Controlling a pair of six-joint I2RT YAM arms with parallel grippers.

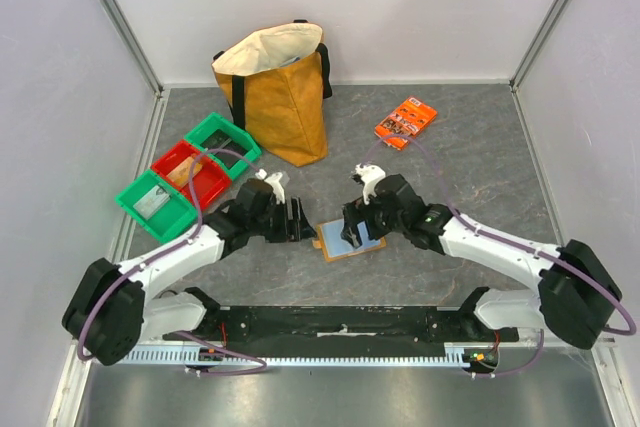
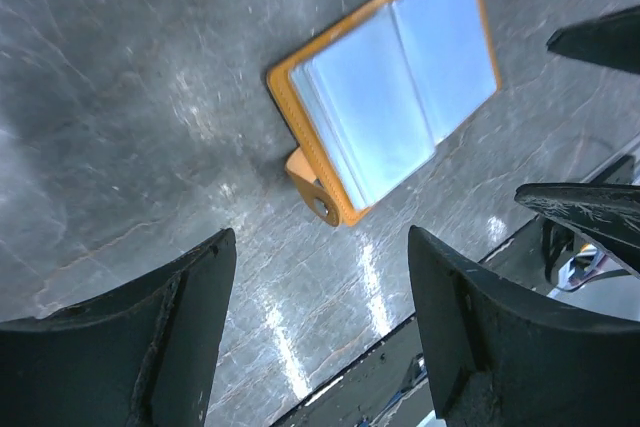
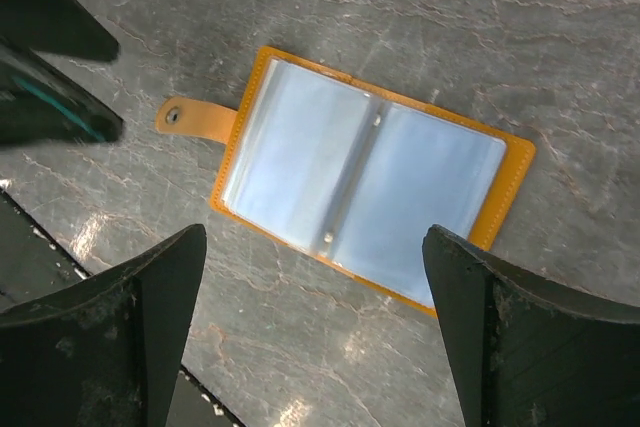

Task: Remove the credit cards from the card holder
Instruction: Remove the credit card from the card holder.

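The card holder (image 1: 350, 242) lies open and flat on the grey table between my two grippers. It is tan-orange with pale blue-grey pockets and a snap tab on its left side. It shows in the left wrist view (image 2: 390, 97) and the right wrist view (image 3: 370, 187). No credit card shows apart from the pockets; I cannot tell what the pockets hold. My left gripper (image 1: 300, 219) (image 2: 320, 247) is open and empty, just left of the holder. My right gripper (image 1: 352, 232) (image 3: 315, 247) is open and empty, low over the holder.
A yellow tote bag (image 1: 280, 92) stands at the back. A bright orange printed packet (image 1: 405, 121) lies back right. Two green bins (image 1: 222, 142) (image 1: 155, 205) and a red bin (image 1: 190, 172) sit at the left. The black front rail (image 1: 340, 322) runs close by.
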